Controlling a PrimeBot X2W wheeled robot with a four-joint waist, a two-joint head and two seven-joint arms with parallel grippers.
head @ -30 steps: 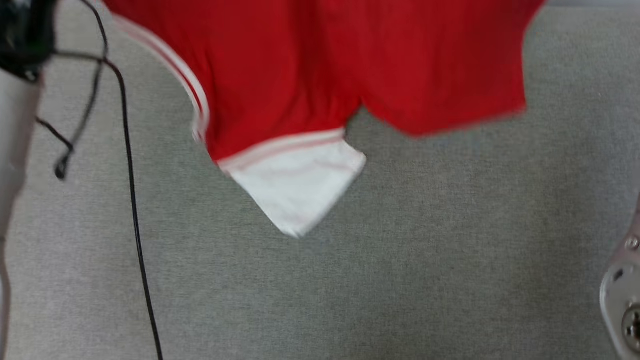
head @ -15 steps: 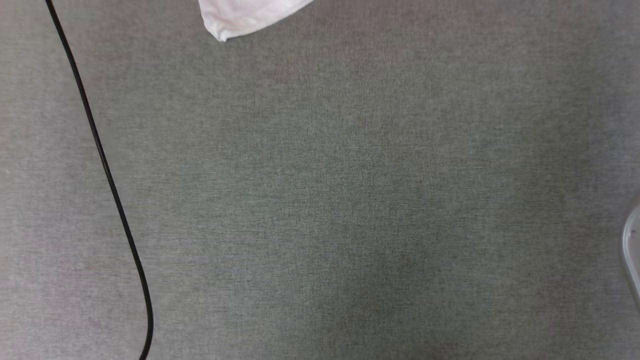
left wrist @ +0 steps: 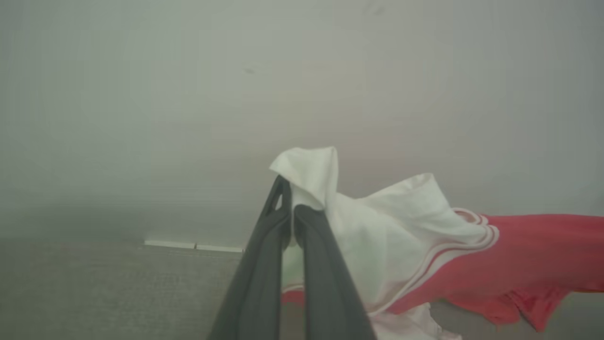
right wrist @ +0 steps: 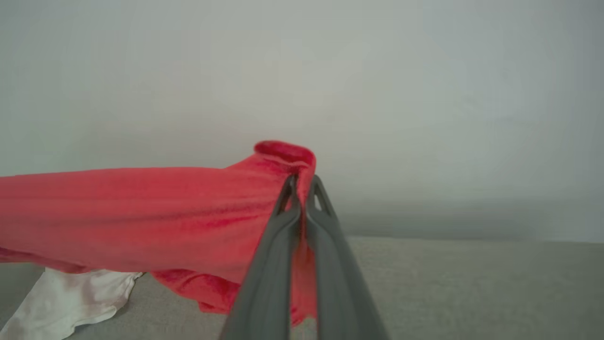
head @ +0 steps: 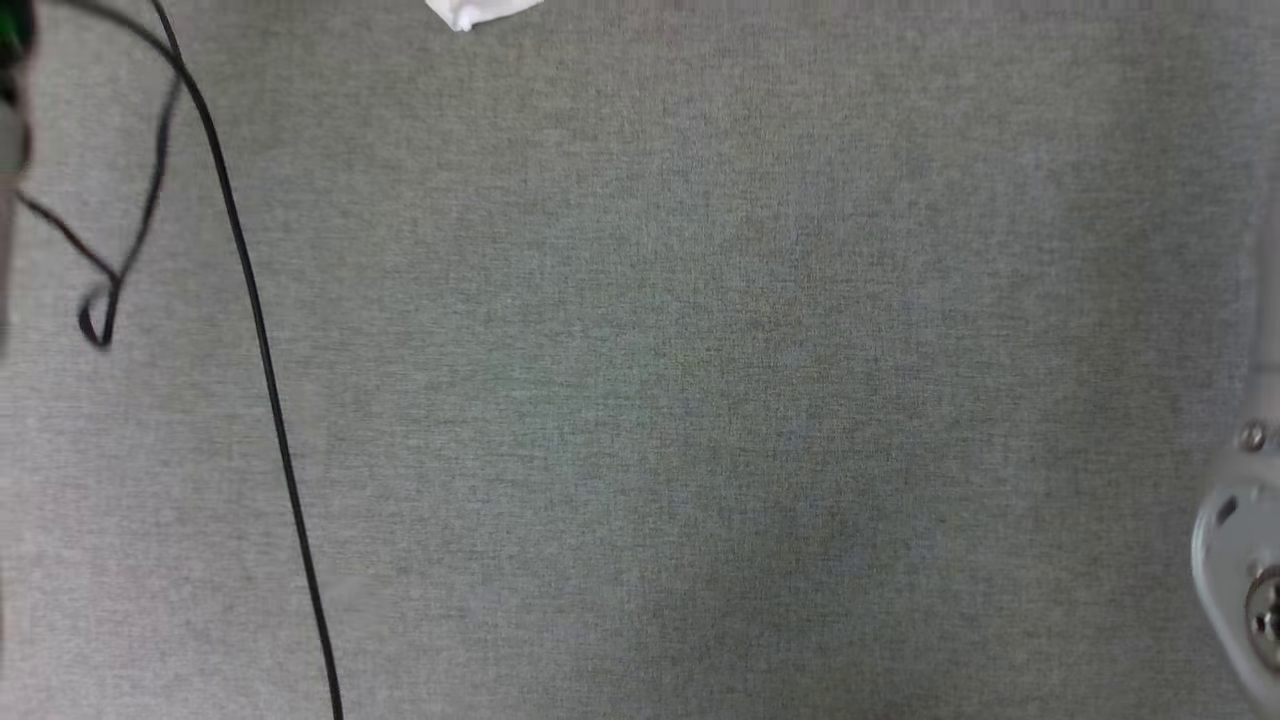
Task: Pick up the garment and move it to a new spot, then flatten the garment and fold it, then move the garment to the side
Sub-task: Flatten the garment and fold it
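The garment hangs in the air, stretched between my two grippers above the grey cloth surface. In the left wrist view my left gripper is shut on its white sleeve, and the red body trails off to the right. My right gripper is shut on a bunched red edge of the garment, with a white sleeve drooping onto the surface at the lower left. In the head view a small white tip of the garment shows at the top edge.
A black cable runs down the left of the head view, with a thinner looped wire beside it. A pale joint of my right arm sits at the right edge. A plain pale wall stands behind the surface.
In the head view the red body filled the top a second ago. It has slid up and out of the picture, leaving a white sleeve tip at the top edge.
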